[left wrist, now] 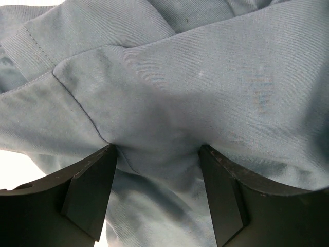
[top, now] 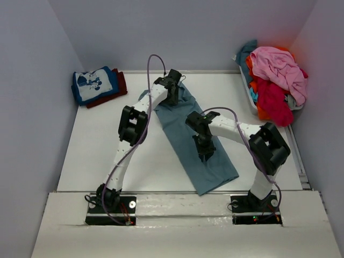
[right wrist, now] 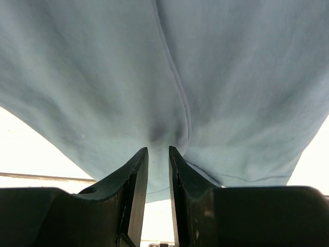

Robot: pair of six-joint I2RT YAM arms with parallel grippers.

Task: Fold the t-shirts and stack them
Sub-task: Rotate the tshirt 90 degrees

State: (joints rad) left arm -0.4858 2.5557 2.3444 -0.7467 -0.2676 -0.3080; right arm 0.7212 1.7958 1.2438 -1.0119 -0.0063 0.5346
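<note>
- The plain slate-blue cloth t-shirt (top: 212,161) lies as a long folded strip on the white table (top: 102,150), passing under both sets of jaws.
- It looks soft, light and limp, so it is best pinched at hems or corners.
- The right gripper (right wrist: 158,150) is part open just above it.
- The left gripper (left wrist: 157,152) has its jaws spread wide, with cloth bulging between them.
- Cloth hides the contact beneath the fingertips.

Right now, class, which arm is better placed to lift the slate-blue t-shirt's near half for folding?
Right, probably. The right gripper hovers part open over the slate-blue t-shirt near its middle; the left gripper sits open at the far end.
</note>
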